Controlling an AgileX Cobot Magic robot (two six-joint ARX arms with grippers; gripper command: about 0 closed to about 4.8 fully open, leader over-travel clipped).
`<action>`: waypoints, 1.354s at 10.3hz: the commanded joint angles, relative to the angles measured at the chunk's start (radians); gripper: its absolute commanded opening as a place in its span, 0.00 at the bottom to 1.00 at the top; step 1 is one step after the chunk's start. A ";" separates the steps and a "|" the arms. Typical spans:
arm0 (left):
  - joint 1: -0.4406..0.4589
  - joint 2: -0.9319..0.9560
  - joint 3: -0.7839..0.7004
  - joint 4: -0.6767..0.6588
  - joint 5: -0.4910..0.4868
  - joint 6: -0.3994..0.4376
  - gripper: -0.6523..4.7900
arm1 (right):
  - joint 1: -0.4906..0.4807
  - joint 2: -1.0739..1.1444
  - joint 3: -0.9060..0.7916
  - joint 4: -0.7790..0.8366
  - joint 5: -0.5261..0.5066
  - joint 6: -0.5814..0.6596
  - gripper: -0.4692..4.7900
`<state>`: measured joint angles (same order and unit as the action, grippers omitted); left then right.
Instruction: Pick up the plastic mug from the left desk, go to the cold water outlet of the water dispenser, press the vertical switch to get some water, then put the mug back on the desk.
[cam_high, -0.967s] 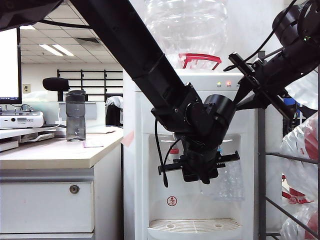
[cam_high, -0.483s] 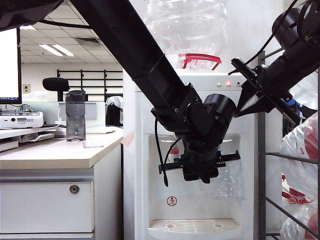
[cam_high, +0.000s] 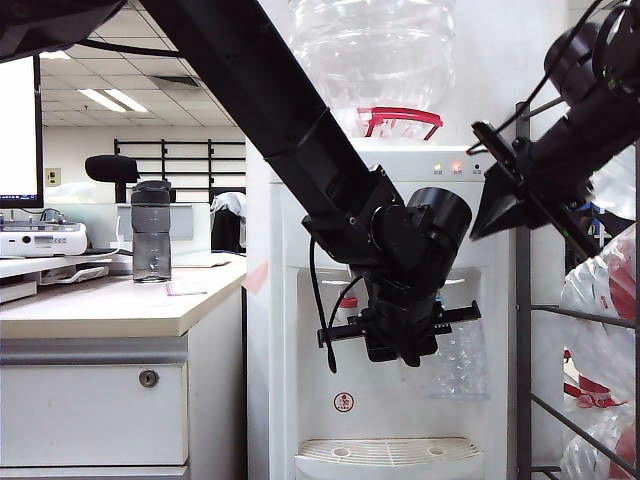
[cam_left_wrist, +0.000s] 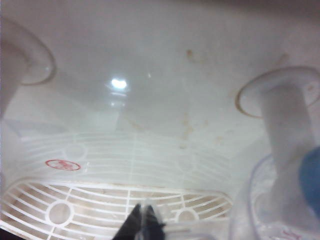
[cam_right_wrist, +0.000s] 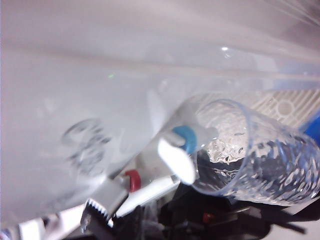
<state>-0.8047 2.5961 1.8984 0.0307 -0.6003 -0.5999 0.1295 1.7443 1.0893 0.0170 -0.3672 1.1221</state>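
Exterior view shows the left claw (cam_high: 400, 345) clamped shut on the plastic mug (cam_high: 455, 362), upright under the cold water outlet (cam_right_wrist: 184, 143), while the right claw (cam_high: 497, 205), whose jaw state cannot be told, hangs above, nearer the tap's lever.

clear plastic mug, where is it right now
The clear faceted plastic mug sits in the white water dispenser's recess, right of centre in the exterior view, held by the left gripper under the blue-collared cold tap.
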 joint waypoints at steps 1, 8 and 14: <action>0.013 -0.009 0.005 0.024 0.005 -0.002 0.11 | -0.004 0.019 0.005 0.070 -0.013 0.033 0.08; 0.014 -0.009 0.005 0.038 0.038 0.002 0.11 | -0.016 0.031 0.006 0.109 -0.073 -0.397 0.08; 0.020 -0.009 0.005 0.043 0.064 0.002 0.11 | -0.020 0.073 0.006 0.143 -0.172 -0.465 0.08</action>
<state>-0.7940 2.5961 1.8965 0.0460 -0.5621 -0.6003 0.1108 1.8172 1.0908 0.1463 -0.4965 0.6785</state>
